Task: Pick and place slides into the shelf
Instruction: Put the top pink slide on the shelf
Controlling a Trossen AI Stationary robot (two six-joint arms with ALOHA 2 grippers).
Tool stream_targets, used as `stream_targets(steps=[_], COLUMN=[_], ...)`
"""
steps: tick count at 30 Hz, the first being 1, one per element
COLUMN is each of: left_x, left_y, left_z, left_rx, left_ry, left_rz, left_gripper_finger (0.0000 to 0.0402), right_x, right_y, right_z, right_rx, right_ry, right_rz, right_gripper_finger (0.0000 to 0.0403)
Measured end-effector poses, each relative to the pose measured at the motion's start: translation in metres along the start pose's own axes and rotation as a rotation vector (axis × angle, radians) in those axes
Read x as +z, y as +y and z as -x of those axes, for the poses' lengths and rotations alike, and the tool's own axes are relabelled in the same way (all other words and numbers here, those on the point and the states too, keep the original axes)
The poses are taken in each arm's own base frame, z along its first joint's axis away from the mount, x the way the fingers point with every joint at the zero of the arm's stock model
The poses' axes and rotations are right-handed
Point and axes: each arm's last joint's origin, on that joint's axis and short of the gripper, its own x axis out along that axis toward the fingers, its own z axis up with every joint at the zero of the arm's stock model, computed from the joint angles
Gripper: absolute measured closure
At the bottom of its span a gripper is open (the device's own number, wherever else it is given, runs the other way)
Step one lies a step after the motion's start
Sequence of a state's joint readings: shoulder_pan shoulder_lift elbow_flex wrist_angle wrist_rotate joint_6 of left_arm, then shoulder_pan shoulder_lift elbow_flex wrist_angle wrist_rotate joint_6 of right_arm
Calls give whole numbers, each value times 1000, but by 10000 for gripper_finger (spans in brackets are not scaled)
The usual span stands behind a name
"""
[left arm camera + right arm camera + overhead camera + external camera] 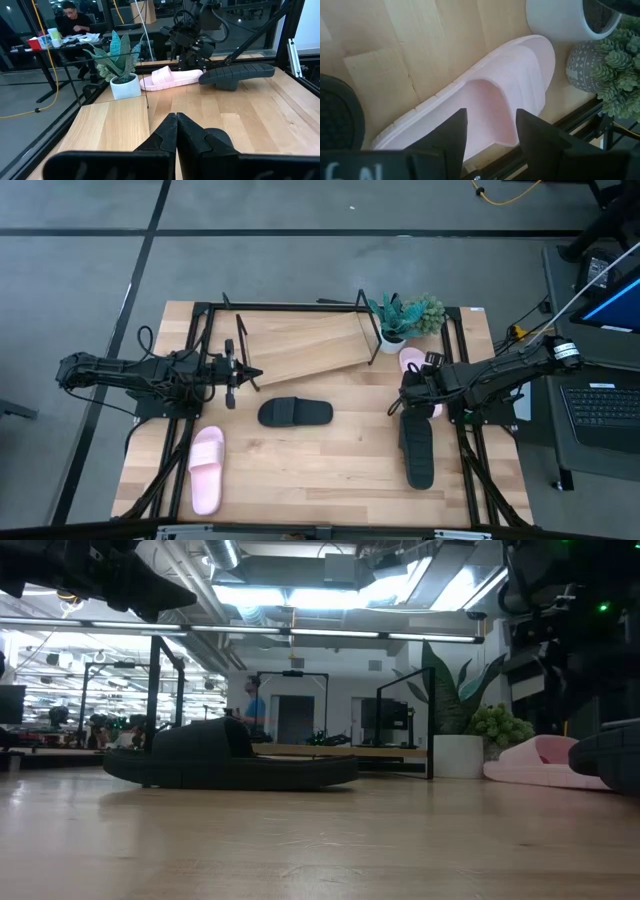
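The shelf point(300, 345), a tilted wooden board in a black wire frame, stands at the table's far middle with nothing on it. One black slide point(295, 412) lies sole-down at the table's centre, and another point(417, 452) lies at the near right. A pink slide point(206, 468) lies at the near left. A second pink slide point(490, 85) lies at the far right beside the plants. My right gripper point(490, 131) is open above its strap, slanting down. My left gripper point(176, 125) is shut and level at the table's left, holding nothing.
A white pot with a spiky plant point(390, 320) and a grey pot with a succulent point(592, 60) stand close behind the right pink slide. Black frame rails point(470, 450) run along both table sides. A person sits at a desk point(75, 22) beyond the table.
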State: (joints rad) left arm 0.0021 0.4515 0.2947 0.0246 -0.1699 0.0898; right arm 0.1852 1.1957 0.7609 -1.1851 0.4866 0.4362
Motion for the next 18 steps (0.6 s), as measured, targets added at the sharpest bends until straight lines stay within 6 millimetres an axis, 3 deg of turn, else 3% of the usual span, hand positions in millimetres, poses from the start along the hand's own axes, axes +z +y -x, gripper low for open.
stream_targets(steps=[18], left_x=[-4], left_y=[0], left_z=[0], left_rx=[-4], left_ry=[43], left_rz=[-9], left_gripper_finger=[401], right_x=[-4], right_y=[4], right_z=[-9], right_rx=[5], right_ry=[11], right_rz=[-72], right_gripper_finger=[232])
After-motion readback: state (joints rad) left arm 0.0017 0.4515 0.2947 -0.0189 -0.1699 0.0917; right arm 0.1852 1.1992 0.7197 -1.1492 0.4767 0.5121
